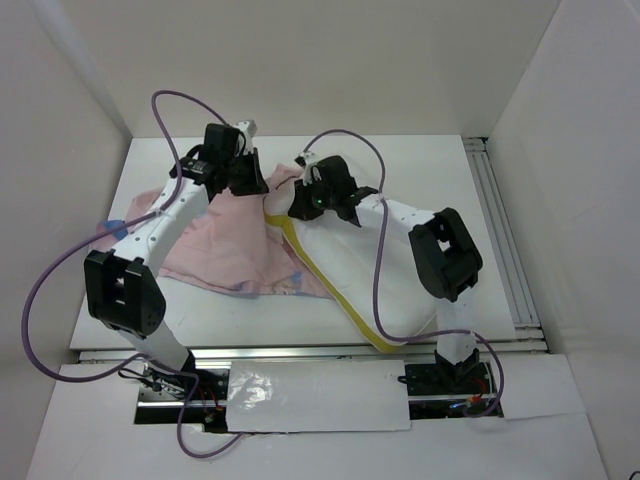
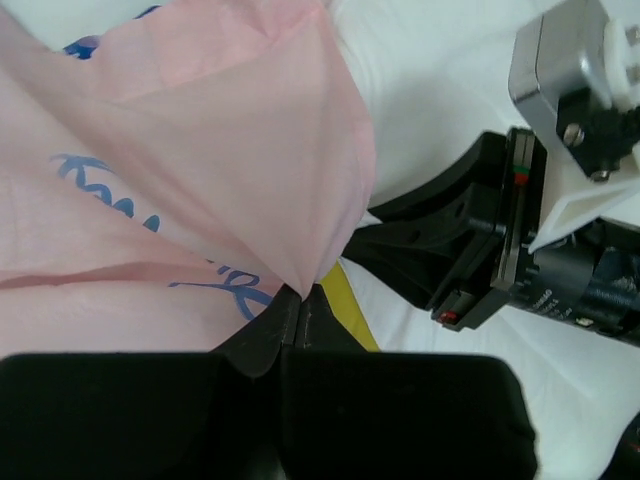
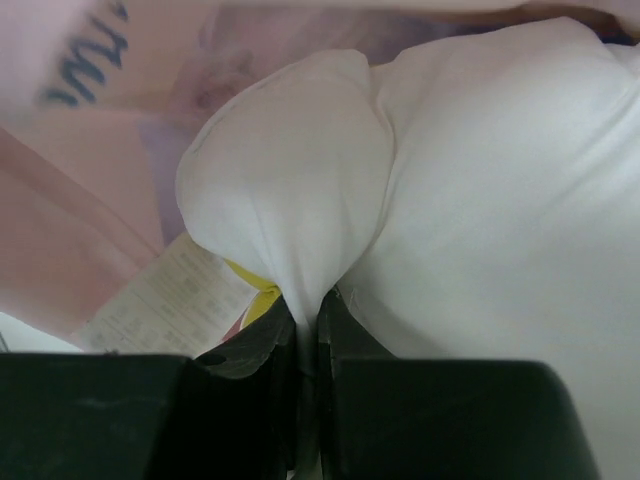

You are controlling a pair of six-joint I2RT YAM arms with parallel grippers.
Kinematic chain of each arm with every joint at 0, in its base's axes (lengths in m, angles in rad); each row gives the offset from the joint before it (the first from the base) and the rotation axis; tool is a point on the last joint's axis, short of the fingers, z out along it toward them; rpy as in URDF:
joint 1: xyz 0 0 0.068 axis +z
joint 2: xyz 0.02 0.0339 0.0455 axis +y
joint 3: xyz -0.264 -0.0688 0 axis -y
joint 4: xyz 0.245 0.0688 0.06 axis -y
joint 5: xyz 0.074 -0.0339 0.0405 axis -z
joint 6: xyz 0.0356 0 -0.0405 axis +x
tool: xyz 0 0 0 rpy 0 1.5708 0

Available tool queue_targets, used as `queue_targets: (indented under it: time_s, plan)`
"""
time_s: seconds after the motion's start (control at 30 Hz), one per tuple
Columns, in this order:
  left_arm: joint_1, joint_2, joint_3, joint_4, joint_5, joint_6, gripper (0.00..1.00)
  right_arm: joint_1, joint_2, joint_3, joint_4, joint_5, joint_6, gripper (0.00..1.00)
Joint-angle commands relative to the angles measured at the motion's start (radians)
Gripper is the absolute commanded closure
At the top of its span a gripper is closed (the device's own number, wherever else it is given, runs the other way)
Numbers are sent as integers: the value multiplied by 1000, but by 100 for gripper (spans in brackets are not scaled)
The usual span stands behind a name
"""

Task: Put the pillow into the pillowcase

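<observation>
okay, left gripper (image 2: 300, 305) is clamped tight on a peak of the thin pale pink fabric pillowcase (image 2: 200, 150). blue lettering shows through it, and the cloth fans up out of the closed jaws. right gripper (image 3: 308, 305) is pinched down on a bunched corner of the large soft white pillow (image 3: 480, 180), a bulge of white cover squeezed between its fingers. a bit of the yellow edge strip (image 3: 255, 290) peeks out just beside them, next to a printed care label (image 3: 160, 300).

from the top camera the pillowcase lies spread over the left half of the white table (image 1: 420, 165). the pillow lies on the right half, its near end reaching the front edge. the two meet at the far middle, where both grippers sit close together. i can't tell from here whether the pillow corner is inside the mouth of the case or only against it.

my read: this is the feeding step, barely begun, with most of the pillow outside. to do it well i want the left side lifting its layer high so the mouth gapes. the right side should push the corner in low and leftward, under that raised layer. i'd want only one layer pinched on the left, and i can't tell if it has both. the wrists are near each other, so i'd watch for a knock.
</observation>
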Motion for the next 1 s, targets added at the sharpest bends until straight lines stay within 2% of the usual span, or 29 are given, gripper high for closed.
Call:
queue_targets:
  time_s: [0.0,0.17,0.3,0.37,0.43,0.5,0.53,0.67,0.73,0.87,0.97]
  plan:
    - [-31,-39,27,40,68,32,100,-9,-48,76,135,-77,80,100]
    - [-66,-39,67,49,77,42,100,-9,-39,91,204,-126,120,100]
    - [-77,-16,119,49,96,32,100,58,-16,97,166,-178,45,100]
    - [-77,5,150,29,39,-1,100,78,-29,59,136,-203,-4,100]
    - [-66,20,188,20,-19,-38,100,89,-77,-48,136,-203,-53,89]
    - [-54,34,188,11,-29,-66,100,89,-114,-108,136,-203,-74,70]
    - [-54,43,188,11,-38,-66,100,77,-134,-146,126,-176,-74,49]
    - [-45,43,141,20,-50,-86,100,19,-242,-136,84,-99,-85,0]
    - [-45,53,131,20,-62,-86,100,-15,-264,-116,31,-70,-76,0]
    - [-45,62,122,9,-84,-86,100,-157,-264,-55,-71,-50,-51,0]
    - [-45,71,135,9,-84,-86,100,-262,-188,14,-84,-117,-27,0]
